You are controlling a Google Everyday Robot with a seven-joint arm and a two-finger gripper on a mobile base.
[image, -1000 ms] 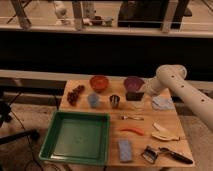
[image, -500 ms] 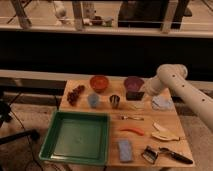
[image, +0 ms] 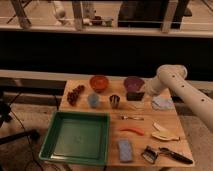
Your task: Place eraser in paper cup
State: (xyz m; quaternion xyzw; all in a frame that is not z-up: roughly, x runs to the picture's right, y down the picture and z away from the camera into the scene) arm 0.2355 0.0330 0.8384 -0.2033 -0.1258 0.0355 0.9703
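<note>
My gripper (image: 135, 95) is at the end of the white arm, low over the table just in front of the purple bowl (image: 133, 83). A small dark block shape sits right at the gripper; it may be the eraser, but I cannot separate it from the gripper. A pale, crumpled cloth lies on the table just right of the gripper, partly under the arm. The small metal cup (image: 114, 101) stands to the gripper's left.
On the wooden table (image: 112, 125) are a red bowl (image: 99, 82), grapes (image: 76, 94), a light blue cup (image: 93, 100), a green tray (image: 77, 137), a red chili (image: 131, 131), a banana (image: 164, 134), a blue sponge (image: 124, 150) and a black-handled tool (image: 167, 154).
The arm has shifted only slightly; the gripper stays in front of the purple bowl. The things on the table have not moved.
</note>
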